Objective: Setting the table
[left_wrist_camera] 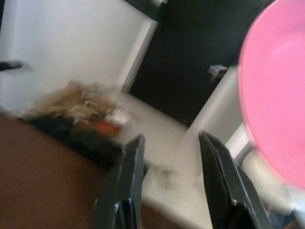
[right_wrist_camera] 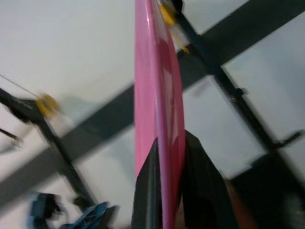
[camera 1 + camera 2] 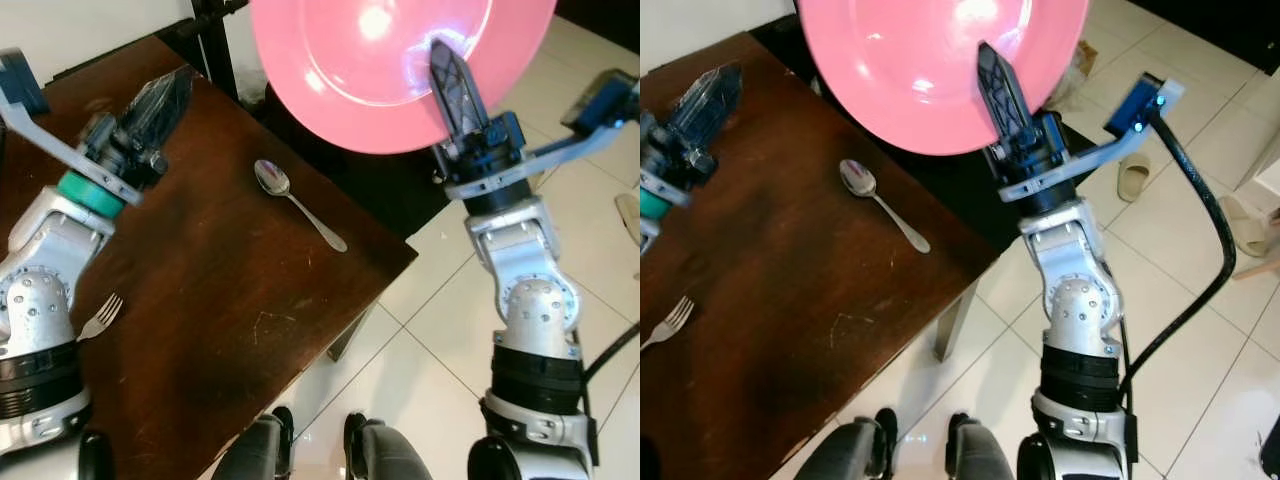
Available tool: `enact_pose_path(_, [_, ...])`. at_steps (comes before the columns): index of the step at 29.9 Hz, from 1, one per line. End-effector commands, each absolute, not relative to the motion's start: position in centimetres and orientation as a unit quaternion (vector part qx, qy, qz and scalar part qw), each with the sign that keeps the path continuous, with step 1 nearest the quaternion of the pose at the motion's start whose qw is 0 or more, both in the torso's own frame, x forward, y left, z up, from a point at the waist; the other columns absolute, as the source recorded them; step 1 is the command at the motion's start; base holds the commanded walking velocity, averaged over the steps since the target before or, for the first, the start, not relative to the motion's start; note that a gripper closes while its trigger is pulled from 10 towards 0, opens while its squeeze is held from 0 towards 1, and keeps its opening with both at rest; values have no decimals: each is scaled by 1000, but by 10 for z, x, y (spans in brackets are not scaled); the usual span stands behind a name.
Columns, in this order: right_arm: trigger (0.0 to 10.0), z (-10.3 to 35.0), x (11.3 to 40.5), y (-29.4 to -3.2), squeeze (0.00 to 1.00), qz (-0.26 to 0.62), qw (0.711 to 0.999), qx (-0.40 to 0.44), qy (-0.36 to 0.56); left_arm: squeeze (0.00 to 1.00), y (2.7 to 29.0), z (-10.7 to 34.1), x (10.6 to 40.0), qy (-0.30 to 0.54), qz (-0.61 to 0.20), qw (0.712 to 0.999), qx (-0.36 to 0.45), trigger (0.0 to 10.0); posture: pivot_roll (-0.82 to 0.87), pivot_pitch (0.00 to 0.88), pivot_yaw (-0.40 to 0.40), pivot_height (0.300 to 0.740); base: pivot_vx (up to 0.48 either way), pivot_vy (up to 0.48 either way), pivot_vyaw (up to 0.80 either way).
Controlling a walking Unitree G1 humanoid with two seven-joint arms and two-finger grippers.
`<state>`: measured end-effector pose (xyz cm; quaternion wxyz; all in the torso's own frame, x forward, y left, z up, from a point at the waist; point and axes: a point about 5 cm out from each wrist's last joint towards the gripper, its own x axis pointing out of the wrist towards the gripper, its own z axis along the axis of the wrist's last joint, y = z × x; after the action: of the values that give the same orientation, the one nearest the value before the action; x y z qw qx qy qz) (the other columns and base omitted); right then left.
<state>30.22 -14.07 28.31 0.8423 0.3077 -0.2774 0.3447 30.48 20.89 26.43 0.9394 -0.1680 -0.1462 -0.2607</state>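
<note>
One pink plate (image 3: pixel 400 60) tilted on edge, pinched by right claw (image 3: pixel 450 75), left claw (image 1: pixel 174 181) parted, empty

Round glossy pink plate (image 3: pixel 390 60) cut off by the upper frame edge; silver metal fork (image 3: pixel 101 316) partly hidden behind the left arm; left gripper (image 3: pixel 160 95) motion-blurred above the table.

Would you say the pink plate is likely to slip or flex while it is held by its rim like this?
The pink plate looks rigid: no sag though pinched only at its rim by the right end effector. Its glossy surface suggests it may slip. Held tilted and off-centre, it may pivot.
</note>
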Motion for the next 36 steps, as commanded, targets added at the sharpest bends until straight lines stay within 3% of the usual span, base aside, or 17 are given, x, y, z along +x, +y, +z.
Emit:
enact_pose_path(1, [10000,281,300,-140,0,331,856,282,-279,0,207,253,307,-125,-241,954,-125,10000,2,167,85,740,0,0,0])
enact_pose_path(4, [10000,267,305,-144,0,248,918,157,-265,0,196,225,309,-87,-201,975,23,10000,-6,162,83,740,0,0,0])
enact_pose_path(8, [10000,262,306,-145,0,226,932,114,-261,0,192,218,308,-83,-200,975,50,10000,-14,160,82,740,0,0,0])
enact_pose_path(12, [10000,233,306,-163,0,135,962,21,-236,0,180,200,303,-91,-174,976,95,10000,-20,152,79,740,0,0,0])
enact_pose_path(16, [10000,194,306,-177,0,71,980,26,-184,0,183,183,300,-84,-126,984,95,10000,-28,141,81,740,0,0,0])
enact_pose_path(23, [10000,165,302,-176,0,25,988,30,-152,0,184,165,298,-71,-90,989,89,10000,-31,120,75,740,0,0,0])
enact_pose_path(36, [10000,165,315,-160,0,55,983,16,-174,0,165,162,308,-90,-82,991,50,10000,-44,18,58,740,0,0,0])
